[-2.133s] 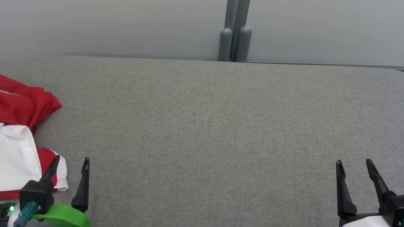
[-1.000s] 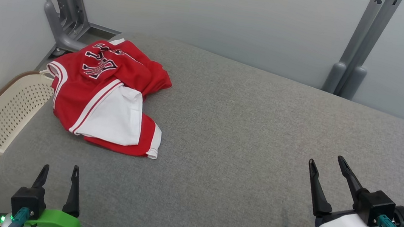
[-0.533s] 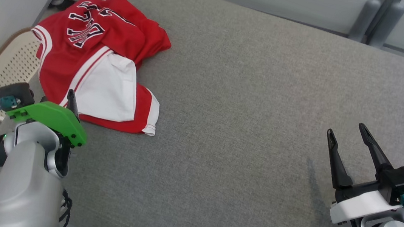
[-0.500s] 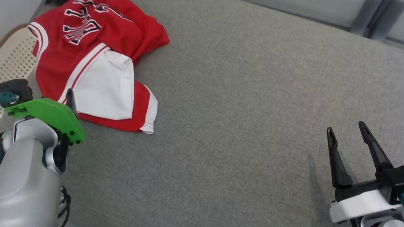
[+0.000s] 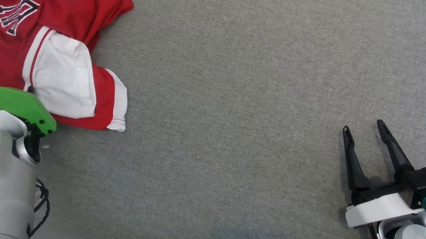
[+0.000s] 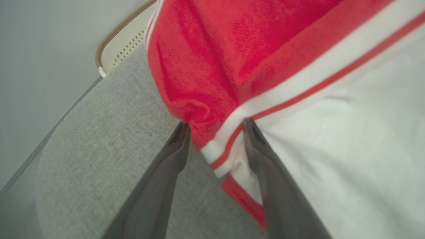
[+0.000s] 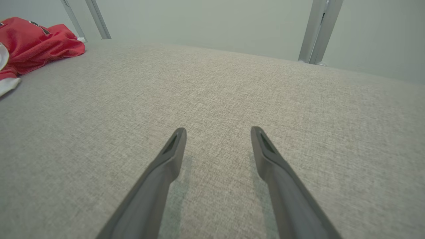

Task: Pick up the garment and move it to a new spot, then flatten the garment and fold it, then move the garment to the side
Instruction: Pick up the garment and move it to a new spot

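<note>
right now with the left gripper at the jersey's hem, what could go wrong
1. The open left gripper straddles a striped hem corner of the garment; closing may pinch one layer, which could slip out.
2. The garment lies near the edge of the grey surface by the basket; a slip might send it off.
3. The right gripper sits far away, so one-point lifting likely leaves it bunched.

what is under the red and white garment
The garment lies crumpled on the grey padded surface. A cream perforated basket shows past its edge. Whatever lies beneath its folds is covered.
</note>
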Available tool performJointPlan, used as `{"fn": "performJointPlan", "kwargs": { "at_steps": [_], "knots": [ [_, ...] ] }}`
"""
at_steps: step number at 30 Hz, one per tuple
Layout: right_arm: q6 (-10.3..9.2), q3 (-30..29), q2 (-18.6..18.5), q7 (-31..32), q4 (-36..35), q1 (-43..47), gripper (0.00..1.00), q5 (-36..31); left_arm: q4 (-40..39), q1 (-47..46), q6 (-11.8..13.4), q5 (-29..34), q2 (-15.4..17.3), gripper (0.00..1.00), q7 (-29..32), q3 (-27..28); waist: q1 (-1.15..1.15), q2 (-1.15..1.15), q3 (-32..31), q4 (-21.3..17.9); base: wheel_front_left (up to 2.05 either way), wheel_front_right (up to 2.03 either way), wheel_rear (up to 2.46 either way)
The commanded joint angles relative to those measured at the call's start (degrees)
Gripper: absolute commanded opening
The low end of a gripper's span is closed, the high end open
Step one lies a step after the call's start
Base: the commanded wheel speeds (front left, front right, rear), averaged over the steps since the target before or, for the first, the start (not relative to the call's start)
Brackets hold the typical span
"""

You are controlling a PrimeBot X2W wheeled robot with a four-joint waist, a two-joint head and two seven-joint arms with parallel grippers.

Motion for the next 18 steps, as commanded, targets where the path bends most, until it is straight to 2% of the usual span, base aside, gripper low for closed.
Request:
{"fn": "performJointPlan", "kwargs": {
  "at_steps": [1,7,11,15,18],
  "knots": [
    [0.00,-0.10,0.15,-0.21,-0.20,-0.47,1.00,-0.05,0.73,-0.13,-0.50,-0.67,0.08,0.00,-0.17,0.13,0.00,0.16,1.01,-1.49,0.00,0.00,0.00],
    [0.00,-0.98,0.76,-0.20,0.51,1.42,1.00,-0.01,-1.32,0.77,-3.70,-2.42,0.56,0.00,-6.18,1.20,0.00,0.16,-1.22,-1.12,0.00,0.00,0.00],
    [0.00,-0.57,1.83,-0.21,1.14,2.20,1.00,0.13,-6.39,2.43,-5.33,-1.34,1.34,0.00,-8.29,-0.12,0.00,0.16,-3.19,-0.36,0.00,0.00,0.00],
    [0.00,0.08,2.81,-0.20,1.72,3.18,1.00,0.34,-15.02,5.08,-5.90,-0.12,2.09,0.00,-6.78,-1.72,0.00,0.16,-5.12,0.40,0.00,0.00,0.00],
    [0.00,0.63,3.52,-0.21,2.02,3.20,1.00,0.50,-24.36,7.71,-5.71,0.25,2.95,0.00,-3.49,-2.44,0.00,0.16,-6.18,0.48,0.00,0.00,0.00]
  ]
}}
